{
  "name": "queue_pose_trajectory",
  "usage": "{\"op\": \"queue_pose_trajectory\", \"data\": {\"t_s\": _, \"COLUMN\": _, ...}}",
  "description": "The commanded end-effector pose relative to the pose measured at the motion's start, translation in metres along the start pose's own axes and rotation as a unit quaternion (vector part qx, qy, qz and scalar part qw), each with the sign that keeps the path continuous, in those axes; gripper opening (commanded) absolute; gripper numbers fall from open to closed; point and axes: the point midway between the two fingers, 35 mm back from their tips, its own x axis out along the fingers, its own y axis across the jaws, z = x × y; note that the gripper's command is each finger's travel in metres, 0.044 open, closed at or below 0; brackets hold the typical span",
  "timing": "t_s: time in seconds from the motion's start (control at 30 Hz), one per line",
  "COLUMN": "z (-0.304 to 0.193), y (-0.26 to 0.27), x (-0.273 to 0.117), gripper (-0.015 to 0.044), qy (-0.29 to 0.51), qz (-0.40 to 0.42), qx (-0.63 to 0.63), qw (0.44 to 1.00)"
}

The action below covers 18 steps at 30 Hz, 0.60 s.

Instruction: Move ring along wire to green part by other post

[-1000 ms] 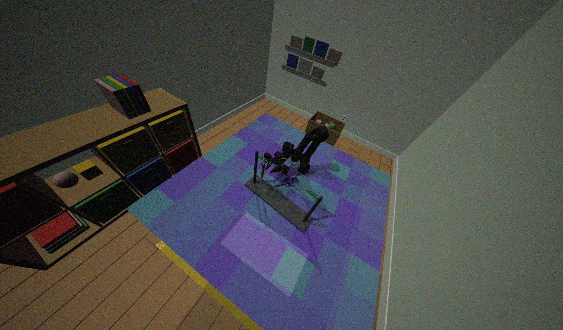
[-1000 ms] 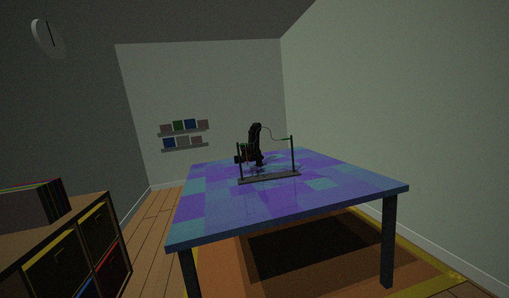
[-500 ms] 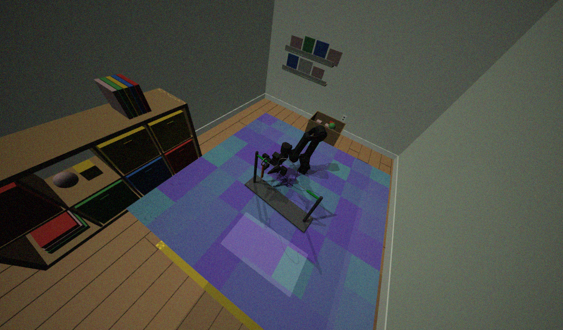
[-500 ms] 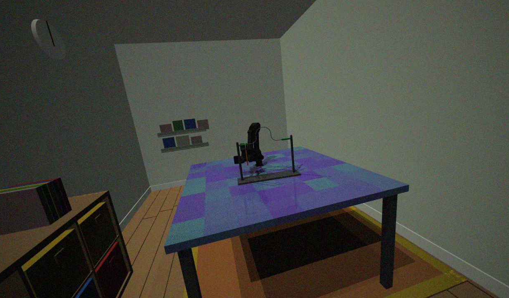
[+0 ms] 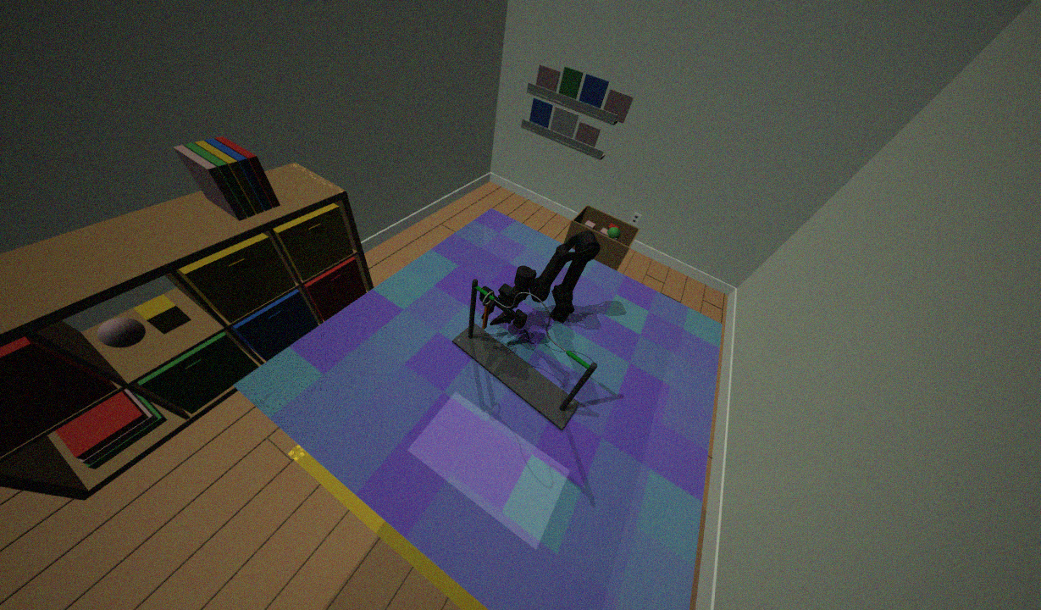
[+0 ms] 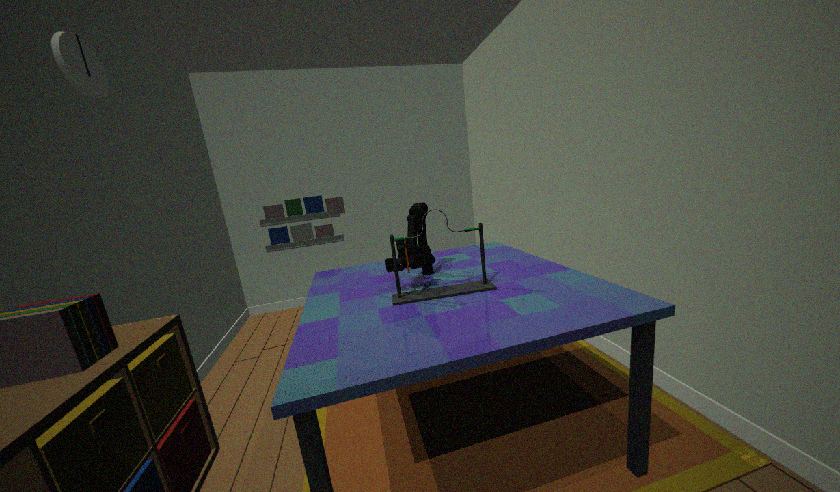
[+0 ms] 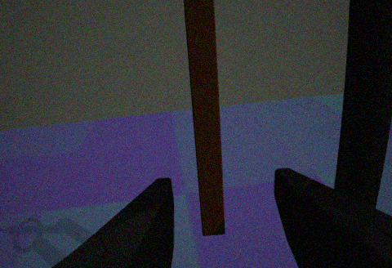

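Note:
The orange handle (image 5: pixel 484 316) (image 6: pixel 407 260) (image 7: pixel 206 109) hangs down from the ring, on the green part (image 6: pixel 398 239) beside the left post (image 5: pixel 472 312) (image 6: pixel 396 270) (image 7: pixel 363 76). In the wrist view my gripper (image 7: pixel 224 186) is partly open. The handle's lower end shows between the fingertips, nearer the left one, with gaps on both sides. The post shows beyond the right finger. The ring is outside the wrist view and tiny in the top and exterior views. The far green part (image 5: pixel 578 358) (image 6: pixel 471 229) adjoins the right post (image 5: pixel 578 388) (image 6: pixel 482 253).
The thin grey wire (image 6: pixel 436 210) arches between the green parts, and my arm (image 5: pixel 556 273) (image 6: pixel 417 226) reaches in behind it. Both posts stand on a dark base (image 5: pixel 520 375) (image 6: pixel 441 292) on the patchwork table (image 5: pixel 425 371) (image 6: pixel 361 333).

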Motion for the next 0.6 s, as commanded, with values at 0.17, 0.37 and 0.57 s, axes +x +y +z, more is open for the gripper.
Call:
{"op": "queue_pose_trajectory", "data": {"t_s": 0.17, "z": 0.002, "y": 0.0, "x": 0.015, "gripper": 0.016, "qy": -0.003, "qz": 0.0, "qx": 0.001, "qw": 1.0}}
{"op": "queue_pose_trajectory", "data": {"t_s": 0.37, "z": 0.002, "y": 0.001, "x": 0.024, "gripper": 0.016, "qy": -0.004, "qz": 0.0, "qx": 0.001, "qw": 1.0}}
{"op": "queue_pose_trajectory", "data": {"t_s": 0.57, "z": 0.001, "y": 0.003, "x": 0.033, "gripper": 0.016, "qy": -0.004, "qz": 0.0, "qx": 0.001, "qw": 1.0}}
